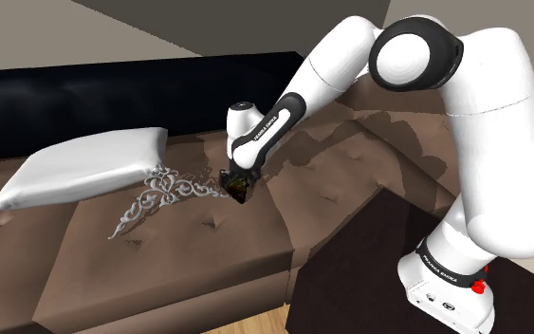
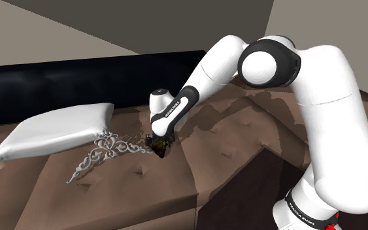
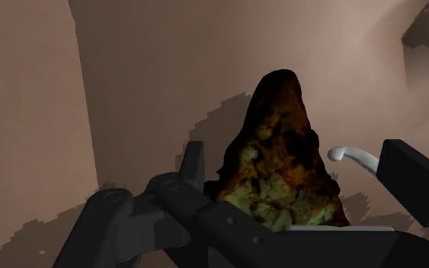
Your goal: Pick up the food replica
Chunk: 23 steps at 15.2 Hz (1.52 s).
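Midway through the job, by the look of it: on a brown sofa (image 1: 208,256), reading across the shoulder view from its left, a white pillow (image 1: 84,169) lies against the dark backrest. A silvery filigree ornament (image 1: 160,194) is spread flat on the seat cushion just beside it. Next comes the food replica (image 1: 239,189), a dark wedge mottled yellow-green, resting on the cushion close to the ornament's tip. The black gripper (image 1: 237,180) is down over it. In the wrist view its fingers (image 3: 195,160) stand apart on either side of the wedge, with a visible gap on at least one side, so nothing is grasped. The approach appears done; closing on the replica and lifting it clear seem to remain. The white arm (image 1: 350,57) slopes up toward the right to its dark stand (image 1: 369,256). No bowl, tray or box figures here; the replica sits on bare upholstery.
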Available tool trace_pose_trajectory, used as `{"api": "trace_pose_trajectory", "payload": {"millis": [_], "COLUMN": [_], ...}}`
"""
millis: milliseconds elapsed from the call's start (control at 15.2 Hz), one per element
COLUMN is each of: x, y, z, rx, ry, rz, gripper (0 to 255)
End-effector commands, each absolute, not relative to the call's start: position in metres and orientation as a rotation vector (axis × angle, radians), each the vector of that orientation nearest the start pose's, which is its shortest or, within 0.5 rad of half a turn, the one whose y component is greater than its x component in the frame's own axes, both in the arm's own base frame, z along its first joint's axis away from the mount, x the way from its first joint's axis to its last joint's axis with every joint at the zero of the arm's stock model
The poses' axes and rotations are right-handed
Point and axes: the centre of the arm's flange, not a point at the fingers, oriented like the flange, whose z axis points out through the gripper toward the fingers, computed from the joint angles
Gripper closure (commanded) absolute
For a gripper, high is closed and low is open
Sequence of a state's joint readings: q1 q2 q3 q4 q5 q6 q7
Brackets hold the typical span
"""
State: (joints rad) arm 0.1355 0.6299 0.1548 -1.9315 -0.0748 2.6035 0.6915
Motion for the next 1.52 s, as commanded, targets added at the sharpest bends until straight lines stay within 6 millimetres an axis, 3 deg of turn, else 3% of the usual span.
{"api": "trace_pose_trajectory", "payload": {"millis": [0,198,264,858,1452], "x": [0.601,0.601,0.601,0.601,0.601], "y": [0.177,0.177,0.177,0.177,0.177], "z": [0.155,0.146,0.146,0.146,0.194], "rx": [-3.02,-3.02,-3.02,-3.02,-3.02], "ry": [0.565,0.565,0.565,0.565,0.565], "rz": [-0.033,-0.033,-0.033,-0.033,-0.034], "gripper": [0,0,255,255,255]}}
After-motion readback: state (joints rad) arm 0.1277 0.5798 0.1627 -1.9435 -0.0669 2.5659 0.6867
